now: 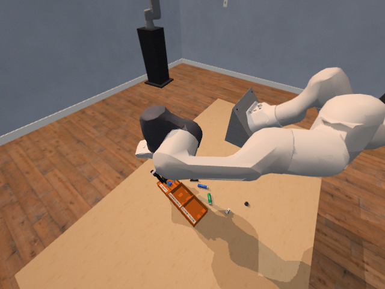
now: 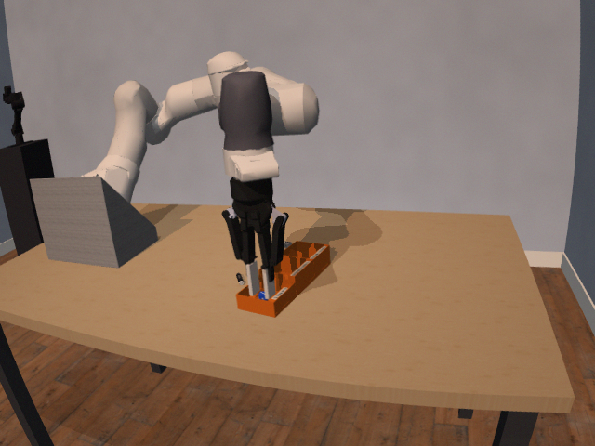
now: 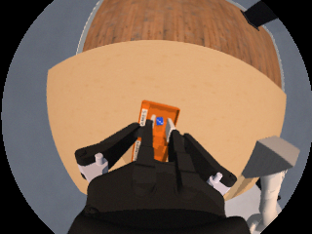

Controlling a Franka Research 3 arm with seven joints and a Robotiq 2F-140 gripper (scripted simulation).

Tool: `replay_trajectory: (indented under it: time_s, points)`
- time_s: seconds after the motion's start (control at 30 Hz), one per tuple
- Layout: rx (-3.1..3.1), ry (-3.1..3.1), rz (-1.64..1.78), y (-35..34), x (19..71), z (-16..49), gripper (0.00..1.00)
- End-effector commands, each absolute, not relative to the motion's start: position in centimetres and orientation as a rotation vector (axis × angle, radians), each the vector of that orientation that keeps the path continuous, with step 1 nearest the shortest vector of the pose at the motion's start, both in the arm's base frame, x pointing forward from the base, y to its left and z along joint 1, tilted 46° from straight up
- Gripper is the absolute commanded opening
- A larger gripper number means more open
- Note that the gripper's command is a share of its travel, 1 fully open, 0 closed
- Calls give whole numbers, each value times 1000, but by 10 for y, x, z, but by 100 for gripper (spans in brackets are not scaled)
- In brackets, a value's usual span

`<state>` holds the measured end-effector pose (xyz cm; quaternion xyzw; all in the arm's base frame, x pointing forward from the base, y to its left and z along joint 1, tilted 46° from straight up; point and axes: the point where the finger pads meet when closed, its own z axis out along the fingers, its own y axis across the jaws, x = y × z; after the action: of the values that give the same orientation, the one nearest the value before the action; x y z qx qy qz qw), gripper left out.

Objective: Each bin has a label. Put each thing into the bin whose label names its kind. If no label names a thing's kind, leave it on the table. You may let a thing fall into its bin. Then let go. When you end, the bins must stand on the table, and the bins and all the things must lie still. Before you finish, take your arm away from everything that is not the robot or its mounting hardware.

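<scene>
Three orange bins stand joined in a row. The end bin [image 2: 256, 305] [image 3: 178, 117] has a label too small to read surely; the middle bin [image 1: 185, 193] and far bin [image 1: 196, 209] also have labels. My gripper [image 1: 168, 183] [image 2: 259, 295] [image 3: 160, 122] points down into the end bin, its fingers slightly apart. A small blue cube [image 1: 169, 183] [image 2: 262, 295] [image 3: 159, 121] with white marks is low in that bin between the fingertips, with a gap beside it. A blue cylinder [image 1: 203, 186], a green cylinder [image 1: 209, 198] and a dark thing [image 1: 194, 180] lie beside the bins.
A small white thing [image 1: 227, 211] and a small black thing [image 1: 246, 203] lie farther along the table. A grey wedge block [image 1: 240, 127] [image 2: 76, 223] [image 3: 269, 157] stands at the arm's base. Bin walls stand close around the fingers.
</scene>
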<state>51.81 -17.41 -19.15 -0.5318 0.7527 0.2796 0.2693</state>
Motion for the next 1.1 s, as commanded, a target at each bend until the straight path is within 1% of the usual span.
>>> replay_trajectory:
  time_s: [0.0, 0.87, 1.07]
  points:
    - [-1423, 2036, 754, -175, 519, -192, 19]
    - [-1423, 2036, 754, -196, 515, -172, 19]
    - [-1423, 2036, 754, -211, 513, -157, 19]
